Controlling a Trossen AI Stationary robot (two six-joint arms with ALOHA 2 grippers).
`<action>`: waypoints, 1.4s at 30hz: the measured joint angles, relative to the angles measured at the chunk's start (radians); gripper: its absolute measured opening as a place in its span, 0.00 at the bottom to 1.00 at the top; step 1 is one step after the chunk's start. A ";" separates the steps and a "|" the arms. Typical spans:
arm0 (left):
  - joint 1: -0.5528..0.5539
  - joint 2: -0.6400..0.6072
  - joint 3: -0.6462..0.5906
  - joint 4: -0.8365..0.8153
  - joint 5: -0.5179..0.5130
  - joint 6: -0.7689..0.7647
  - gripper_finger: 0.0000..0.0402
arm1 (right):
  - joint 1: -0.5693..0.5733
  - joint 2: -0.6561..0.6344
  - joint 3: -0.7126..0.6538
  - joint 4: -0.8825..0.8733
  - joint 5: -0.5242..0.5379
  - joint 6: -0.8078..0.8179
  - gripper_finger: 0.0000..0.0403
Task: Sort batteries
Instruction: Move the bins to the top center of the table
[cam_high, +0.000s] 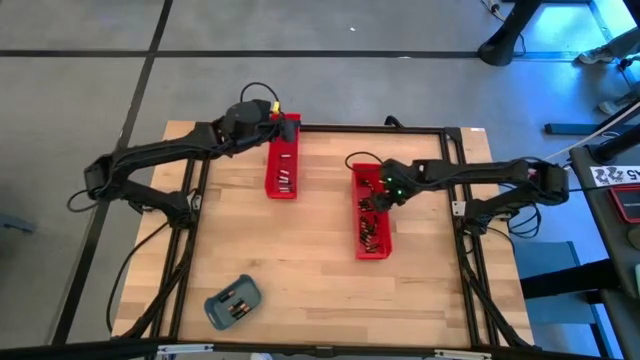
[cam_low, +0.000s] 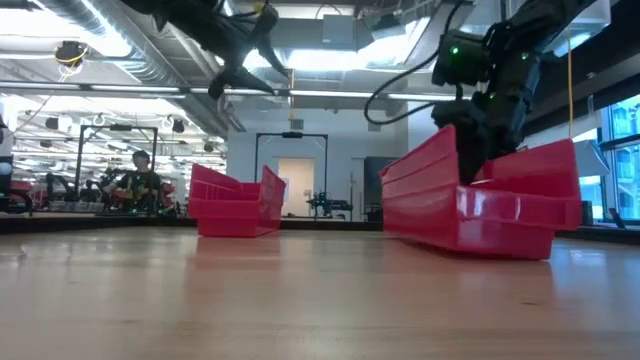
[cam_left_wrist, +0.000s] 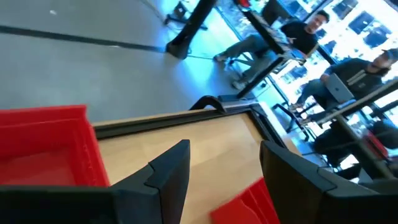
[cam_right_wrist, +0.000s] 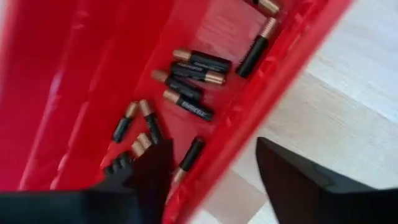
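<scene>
**On table: batteries in three trays, both grippers open**

Over right tray (cam_high: 374, 248), at its far half: right gripper (cam_high: 378, 200), dipped low into it. Fingers (cam_right_wrist: 152, 171) spread wide, one inside, the other outside over bare wood, side wall between them. Nothing clamped; no cell between the tips. In low view, reaching down behind that tray's tall red wall (cam_low: 470, 205), tips hidden there.

Inside right tray: most of the batteries (cam_right_wrist: 193, 74), dark with coppery ends, lying loose at all angles on the red floor, several bunched just beside the inner finger, touching or not cannot be told. From above, scattered along the tray's length (cam_high: 368, 232), thickest toward the near end.

Over far end of left tray (cam_high: 283, 165): left gripper (cam_high: 284, 122), held well above it, high near the top of the low view (cam_low: 250, 60). Fingers (cam_left_wrist: 171, 171) apart, nothing between them, wood, a red tray corner and the room beyond.

Inside left tray: a few batteries (cam_high: 284, 181) grouped near its near end.

Near front-left corner of table (cam_high: 300, 280): small tray (cam_high: 222, 310), blue-grey, rounded, well apart from both red ones, a few cells (cam_high: 237, 303) lying side by side in it.

Beyond table: seated people (cam_left_wrist: 305, 34) at desks, well apart from both arms.
</scene>
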 joint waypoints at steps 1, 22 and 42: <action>-0.004 -0.005 0.000 0.000 0.000 0.004 0.46 | 0.000 0.009 0.000 0.004 0.001 0.015 0.51; -0.013 -0.011 0.000 -0.135 -0.019 0.106 0.46 | -0.125 0.082 0.158 0.122 0.072 0.146 0.01; -0.008 -0.012 0.000 -0.135 -0.021 0.165 0.46 | -0.217 0.446 0.449 0.228 0.107 0.143 0.04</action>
